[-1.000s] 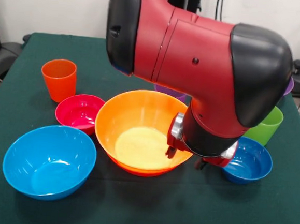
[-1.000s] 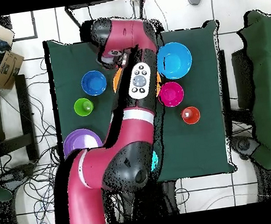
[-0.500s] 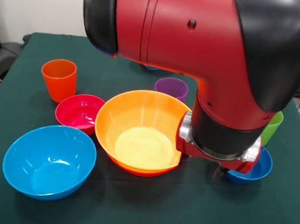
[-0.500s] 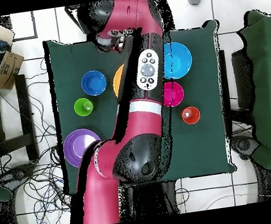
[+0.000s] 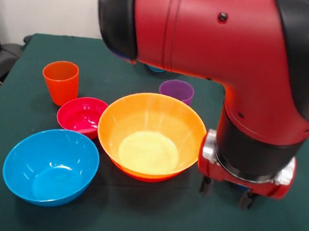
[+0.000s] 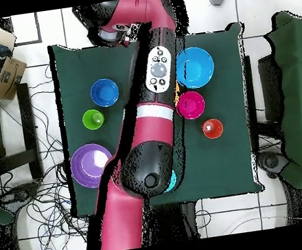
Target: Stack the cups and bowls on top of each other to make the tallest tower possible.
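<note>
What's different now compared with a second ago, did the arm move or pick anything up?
The arm swung away from the big orange bowl toward the table's edge nearest the front camera, and its gripper now sits beside that bowl, carrying nothing. It now hides the green cup and dark blue bowl in the front view. The orange cup, pink bowl and light blue bowl stayed put.

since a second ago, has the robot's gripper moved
Yes. In the front view the gripper has shifted right and nearer the camera, away from the large glossy yellow-orange plastic bowl.
</note>
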